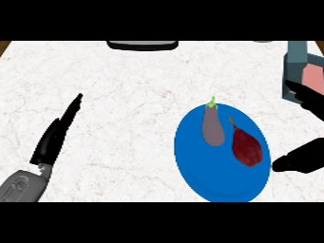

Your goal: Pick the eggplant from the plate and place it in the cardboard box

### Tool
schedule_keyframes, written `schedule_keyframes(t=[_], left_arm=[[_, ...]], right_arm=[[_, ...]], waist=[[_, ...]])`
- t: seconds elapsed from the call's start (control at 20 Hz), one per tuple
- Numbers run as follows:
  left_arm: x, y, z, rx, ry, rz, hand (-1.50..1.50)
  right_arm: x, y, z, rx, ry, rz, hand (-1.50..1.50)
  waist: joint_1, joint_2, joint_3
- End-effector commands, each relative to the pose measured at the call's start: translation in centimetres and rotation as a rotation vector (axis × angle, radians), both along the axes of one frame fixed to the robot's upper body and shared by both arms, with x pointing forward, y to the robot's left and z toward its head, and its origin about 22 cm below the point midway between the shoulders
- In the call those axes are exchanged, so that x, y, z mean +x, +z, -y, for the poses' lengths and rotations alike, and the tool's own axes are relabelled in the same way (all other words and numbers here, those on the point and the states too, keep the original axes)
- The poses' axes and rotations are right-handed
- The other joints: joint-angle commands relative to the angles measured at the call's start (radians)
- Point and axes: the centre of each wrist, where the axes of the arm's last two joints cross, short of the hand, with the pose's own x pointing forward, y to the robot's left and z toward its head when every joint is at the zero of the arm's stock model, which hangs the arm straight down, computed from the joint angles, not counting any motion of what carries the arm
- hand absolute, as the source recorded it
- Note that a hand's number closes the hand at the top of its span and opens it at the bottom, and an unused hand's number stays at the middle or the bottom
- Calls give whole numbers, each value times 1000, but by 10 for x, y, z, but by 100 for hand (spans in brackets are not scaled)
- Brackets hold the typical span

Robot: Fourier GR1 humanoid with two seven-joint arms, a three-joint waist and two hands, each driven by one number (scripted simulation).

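Observation:
A purple-grey eggplant (213, 126) with a green stem lies on the blue plate (206, 175), towards its upper left. Beside it on the plate lies a dark red vegetable (247, 147). My right hand (320, 135) shows at the right edge, open, fingers and thumb spread just right of the plate and apart from the eggplant. The box (307, 73), grey-blue with a pink inside, stands at the far right behind that hand. My left hand (54, 137) rests open at the left, fingers straight and pointing up the counter.
A dark flat object (142, 45) sits at the counter's back edge in the middle. Wooden floor shows past the white marble counter (122, 95) at both upper corners.

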Motion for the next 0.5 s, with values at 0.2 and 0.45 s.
schedule_keyframes(t=[0.2,0.45], left_arm=[[-6,1,-15,-11,1,2,0],[5,-1,6,14,30,5,0]], right_arm=[[38,-19,-35,-39,-3,-174,-150],[45,-32,-31,7,22,-206,-150]], waist=[[0,-1,1],[-16,-2,1]])
